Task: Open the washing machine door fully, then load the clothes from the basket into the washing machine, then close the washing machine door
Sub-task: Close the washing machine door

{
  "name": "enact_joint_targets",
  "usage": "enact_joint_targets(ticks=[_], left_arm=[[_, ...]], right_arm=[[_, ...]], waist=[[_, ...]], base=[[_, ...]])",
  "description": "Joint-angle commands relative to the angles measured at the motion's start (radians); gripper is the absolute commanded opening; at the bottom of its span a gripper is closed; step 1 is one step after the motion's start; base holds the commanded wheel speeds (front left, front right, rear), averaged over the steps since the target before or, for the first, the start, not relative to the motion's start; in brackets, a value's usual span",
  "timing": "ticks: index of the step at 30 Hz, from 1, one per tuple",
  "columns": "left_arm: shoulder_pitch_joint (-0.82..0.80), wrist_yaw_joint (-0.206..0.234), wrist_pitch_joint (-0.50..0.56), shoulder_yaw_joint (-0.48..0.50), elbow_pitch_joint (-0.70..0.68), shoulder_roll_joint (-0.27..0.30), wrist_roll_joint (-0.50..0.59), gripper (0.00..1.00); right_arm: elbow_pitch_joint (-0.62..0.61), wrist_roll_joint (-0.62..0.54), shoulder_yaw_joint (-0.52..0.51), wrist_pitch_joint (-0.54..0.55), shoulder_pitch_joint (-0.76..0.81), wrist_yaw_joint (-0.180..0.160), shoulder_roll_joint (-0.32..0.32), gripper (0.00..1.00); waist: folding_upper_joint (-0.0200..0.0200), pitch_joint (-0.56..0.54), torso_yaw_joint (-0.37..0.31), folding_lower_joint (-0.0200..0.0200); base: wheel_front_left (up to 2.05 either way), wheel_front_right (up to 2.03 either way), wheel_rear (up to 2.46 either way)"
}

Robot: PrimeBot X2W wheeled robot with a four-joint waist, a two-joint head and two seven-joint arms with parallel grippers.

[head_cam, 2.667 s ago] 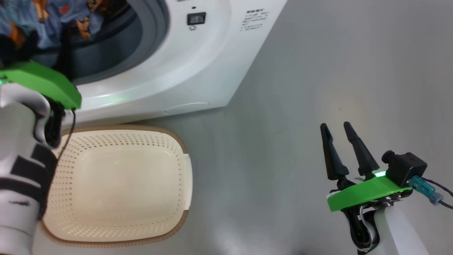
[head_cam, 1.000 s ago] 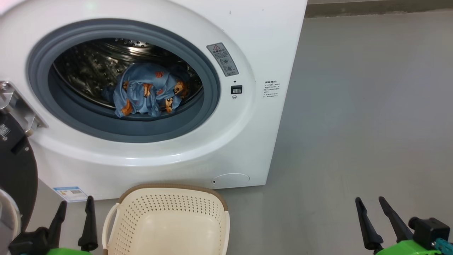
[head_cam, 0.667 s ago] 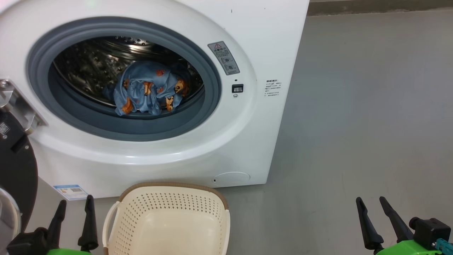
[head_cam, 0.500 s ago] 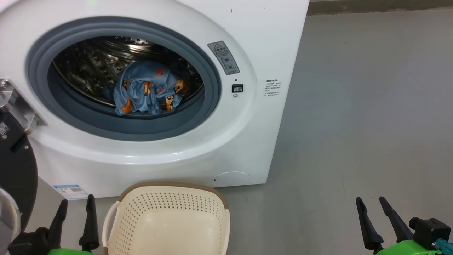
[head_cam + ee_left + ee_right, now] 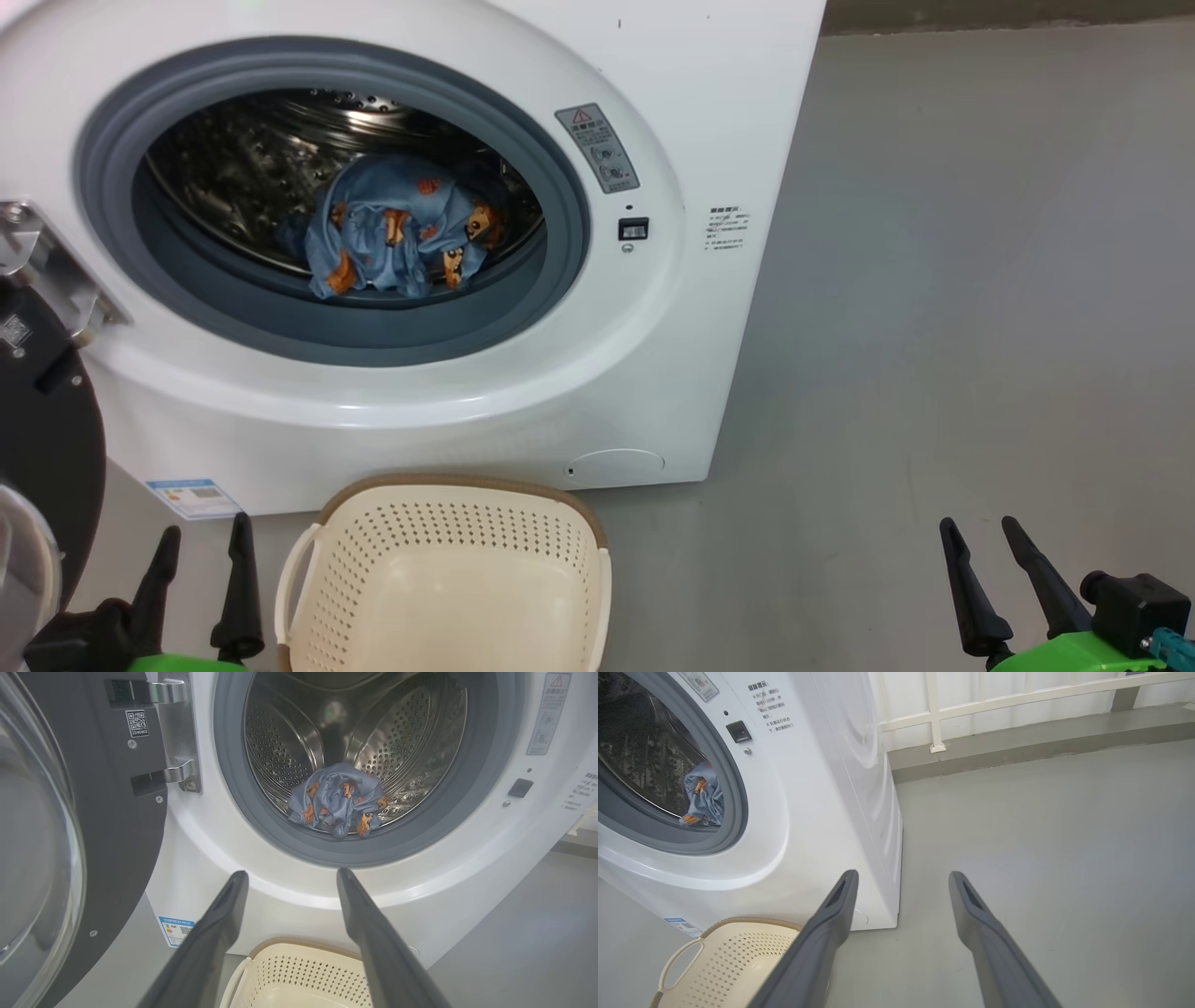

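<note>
The white washing machine (image 5: 653, 355) stands with its black door (image 5: 47, 448) swung wide to the left on a silver hinge (image 5: 180, 732). Blue printed clothes (image 5: 397, 238) lie bunched at the front of the steel drum (image 5: 397, 732), also seen as clothes (image 5: 338, 800) and clothes (image 5: 703, 795). The cream basket (image 5: 448, 579) sits on the floor in front of the machine with nothing visible inside. My left gripper (image 5: 205, 537) is open at the lower left, beside the basket. My right gripper (image 5: 980, 532) is open at the lower right over bare floor. Nothing is between either pair of fingers.
Grey floor (image 5: 980, 280) spreads to the right of the machine. A white railing and a low ledge (image 5: 1017, 723) run behind it. A blue label sticker (image 5: 191, 497) marks the machine's lower left front. The door's glass bowl (image 5: 32, 858) bulges at the far left.
Since 2.7 s ago the head camera has tilted up from the basket to the drum, and my left arm has come back from the opening to the lower left. Over the last second only the camera drifts slightly.
</note>
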Motion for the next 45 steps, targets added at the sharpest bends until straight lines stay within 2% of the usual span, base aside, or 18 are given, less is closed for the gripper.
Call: enact_joint_targets(ticks=[1,13,26,35,45], left_arm=[[-0.023,-0.002,-0.006,0.035,-0.017,0.020,0.001,1.00],[-0.015,-0.002,-0.006,0.025,-0.031,0.023,-0.011,1.00],[-0.004,-0.002,-0.006,0.002,-0.057,0.026,-0.016,1.00],[0.006,-0.002,-0.006,0.012,-0.051,0.010,-0.018,1.00],[0.030,-0.002,-0.006,0.040,-0.042,-0.015,-0.015,1.00]], right_arm=[[-0.025,0.003,0.018,-0.005,-0.001,0.002,-0.015,1.00],[-0.026,0.005,0.020,-0.005,0.001,0.002,-0.024,1.00],[-0.024,0.004,0.026,-0.005,0.004,0.002,-0.026,1.00],[-0.018,0.004,0.057,-0.005,-0.016,0.002,-0.026,1.00],[0.012,0.008,0.143,-0.005,-0.077,0.002,-0.040,1.00]], waist=[[-0.0001,-0.001,0.002,0.0001],[-0.0001,-0.002,0.017,0.0001],[-0.0001,-0.008,0.038,0.0001],[-0.0001,-0.009,0.118,0.0001],[-0.0001,-0.015,0.269,0.0001]], base=[[-0.82,0.59,0.23],[-1.19,1.05,0.13],[-0.14,0.14,0.00],[0.00,0.00,0.00],[0.00,0.00,0.00]])
